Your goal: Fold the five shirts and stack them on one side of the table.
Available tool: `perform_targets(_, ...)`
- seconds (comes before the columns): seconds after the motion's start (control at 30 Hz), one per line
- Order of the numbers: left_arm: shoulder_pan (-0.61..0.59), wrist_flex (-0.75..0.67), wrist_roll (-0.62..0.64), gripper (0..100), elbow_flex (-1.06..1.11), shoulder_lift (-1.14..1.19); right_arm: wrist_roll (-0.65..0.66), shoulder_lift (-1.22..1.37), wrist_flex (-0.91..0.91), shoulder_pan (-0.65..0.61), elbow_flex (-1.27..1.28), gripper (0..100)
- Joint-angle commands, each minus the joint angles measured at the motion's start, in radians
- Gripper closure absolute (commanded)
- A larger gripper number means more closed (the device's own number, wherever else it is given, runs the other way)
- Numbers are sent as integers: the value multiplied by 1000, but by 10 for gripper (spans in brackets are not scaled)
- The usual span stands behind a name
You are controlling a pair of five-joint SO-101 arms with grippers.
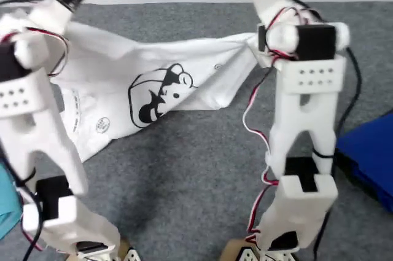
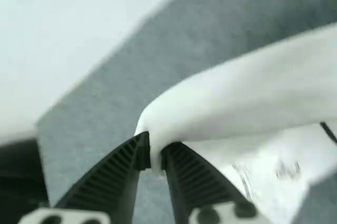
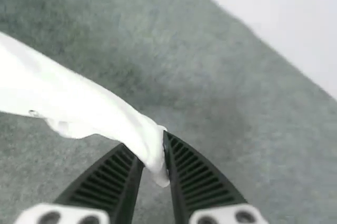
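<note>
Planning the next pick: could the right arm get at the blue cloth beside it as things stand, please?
Probably not yet: the right gripper is shut on a corner of the white shirt. The blue cloth lies beside that arm with grey table between, so only the held shirt seems to hinder.

White shirt [image 1: 166, 89] partly behind arm [image 1: 27, 113]; blue item [image 1: 367, 153] cut by edge.

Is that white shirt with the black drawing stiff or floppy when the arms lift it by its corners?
Probably floppy: the white shirt sags and creases between the two pinched ends. It seems light, since a small pinch of cloth in the left tool and the right tool holds it up. It might slip out, as each holds only an edge.
</note>
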Motion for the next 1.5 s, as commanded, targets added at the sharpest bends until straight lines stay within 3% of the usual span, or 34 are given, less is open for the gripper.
perform_targets(0.0,-3,17,78,998,-113,-104,9,-127,38,59,-48,988)
perform_targets(0.47,-3,12,114,998,-282,-354,11,-398,39,88,-44,988)
perform_targets(0.77,-3,-68,112,998,-318,-489,17,-590,39,122,-44,988)
perform_targets(1.0,-2,-75,117,998,-318,-562,101,-730,38,240,-44,988)
perform_targets(1.47,-3,-86,114,998,-318,-675,196,-889,36,295,31,988)
